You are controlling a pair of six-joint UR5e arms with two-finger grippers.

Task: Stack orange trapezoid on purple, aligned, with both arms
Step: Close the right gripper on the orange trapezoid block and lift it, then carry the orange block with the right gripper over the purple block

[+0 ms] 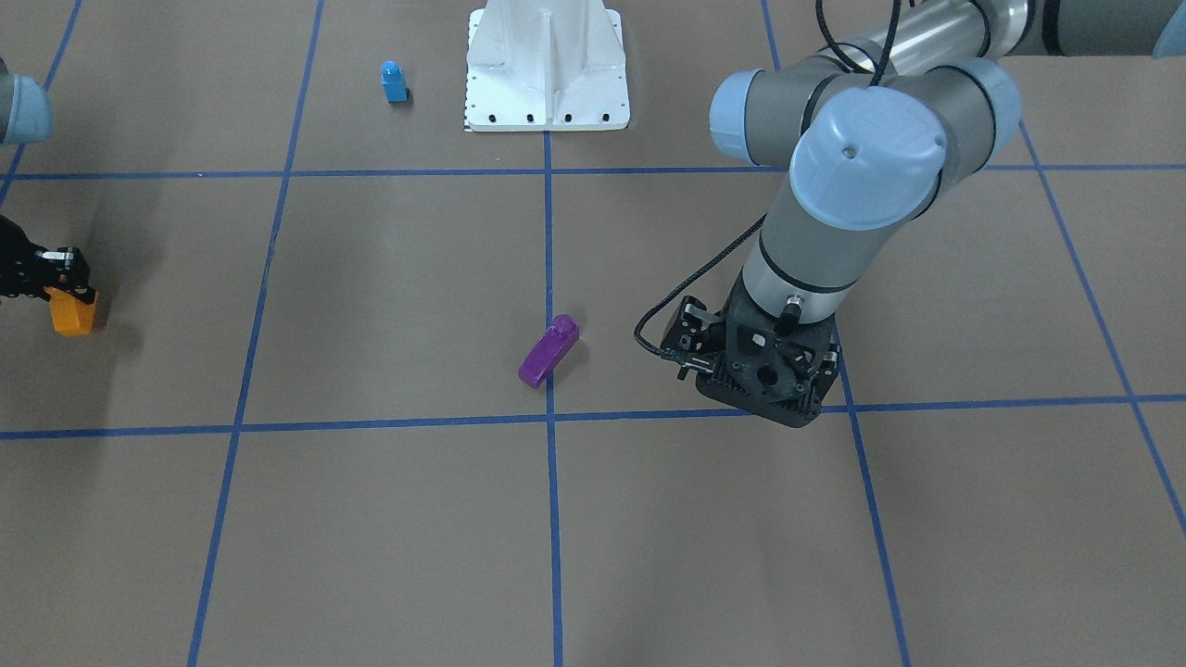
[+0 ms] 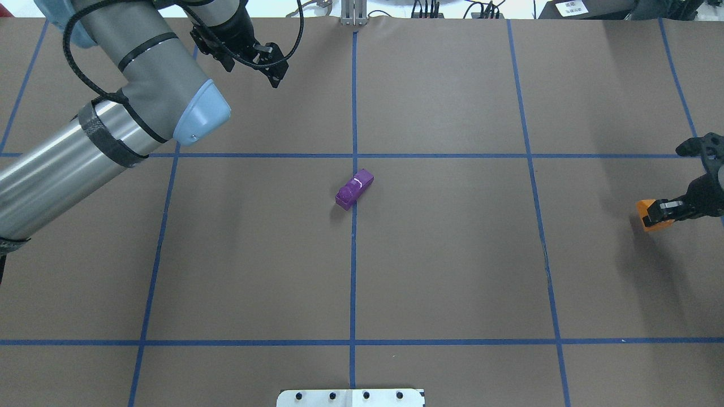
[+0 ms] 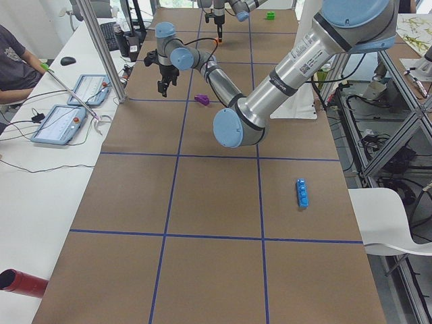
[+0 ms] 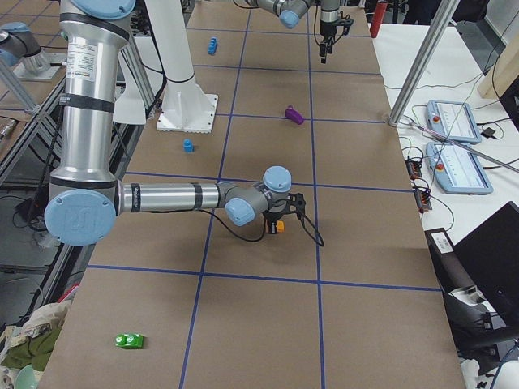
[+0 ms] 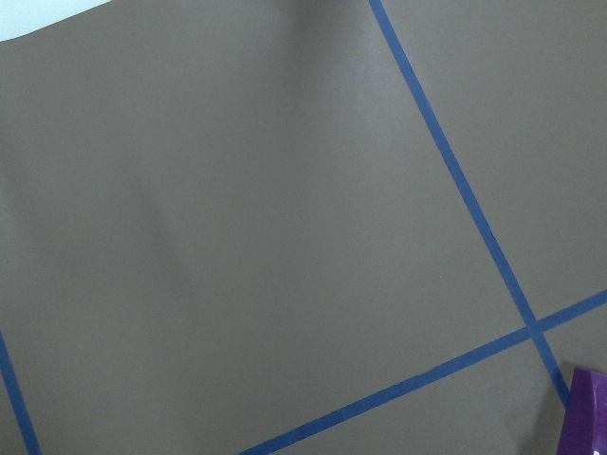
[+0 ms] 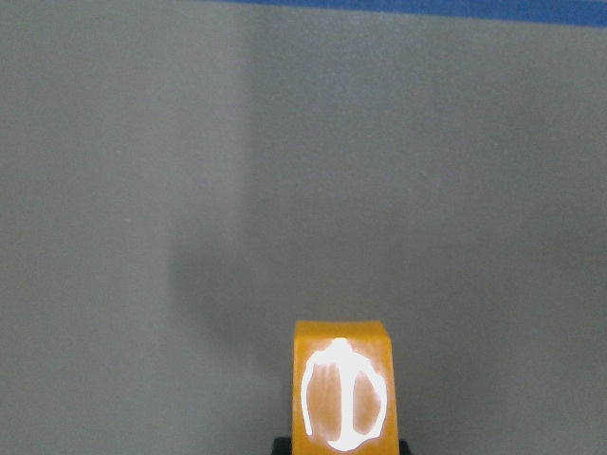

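Observation:
The purple brick [image 2: 354, 189] lies alone at the table's middle, on a blue tape line, also seen in the front-facing view [image 1: 548, 352]. Its corner shows at the bottom right of the left wrist view [image 5: 590, 417]. My left gripper [image 2: 275, 70] hangs over the far side of the table, well left of the purple brick, its fingers apparently open and holding nothing. My right gripper [image 2: 659, 212] is at the table's right edge, shut on the orange trapezoid [image 2: 645, 213]. The orange trapezoid [image 6: 341, 393] seems held just above the paper, and it shows again at the front-facing view's left edge [image 1: 72, 315].
A small blue one-stud brick [image 1: 394, 81] stands beside the white pedestal base [image 1: 547, 69]. A strip of blue bricks [image 3: 303, 192] lies at the table's left end, a green brick [image 4: 130, 340] at its right end. Tablets and a seated person are beyond the far edge.

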